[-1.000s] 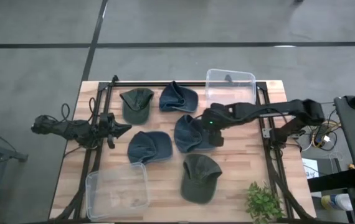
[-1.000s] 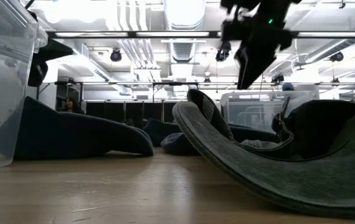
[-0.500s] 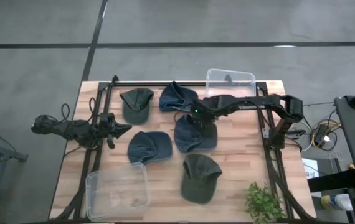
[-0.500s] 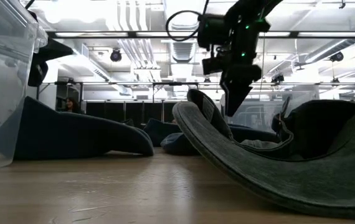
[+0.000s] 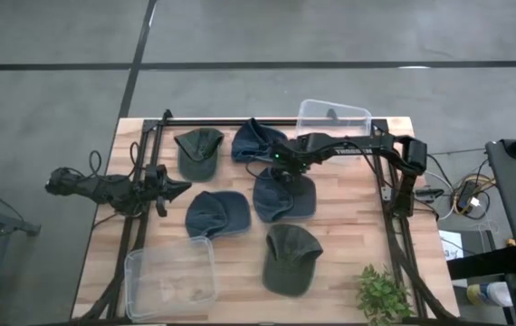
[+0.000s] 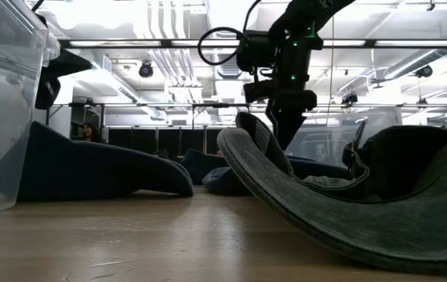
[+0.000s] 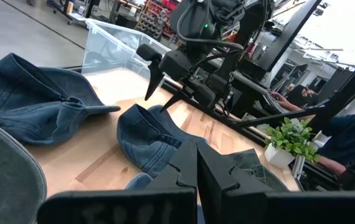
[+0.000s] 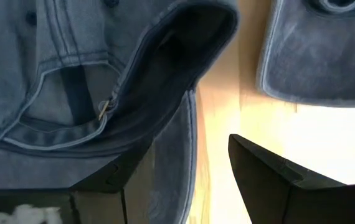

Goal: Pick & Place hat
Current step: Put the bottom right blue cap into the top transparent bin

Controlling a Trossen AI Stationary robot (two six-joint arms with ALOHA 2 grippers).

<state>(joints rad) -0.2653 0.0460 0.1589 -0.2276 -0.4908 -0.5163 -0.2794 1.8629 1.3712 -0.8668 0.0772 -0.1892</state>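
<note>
Five hats (image 5: 284,193) lie between two bins (image 5: 170,278) (opposite corners) on the table (image 5: 348,235).

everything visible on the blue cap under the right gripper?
The blue denim cap lies mid-table, upside down, its hollow facing up. The right wrist view shows faded denim with stitched seams, an inner band and a back strap with a small metal buckle. The right gripper hangs open just over its far edge, one finger to each side of the rim, not gripping it. Another blue cap lies beside it; whether they touch is unclear.
</note>
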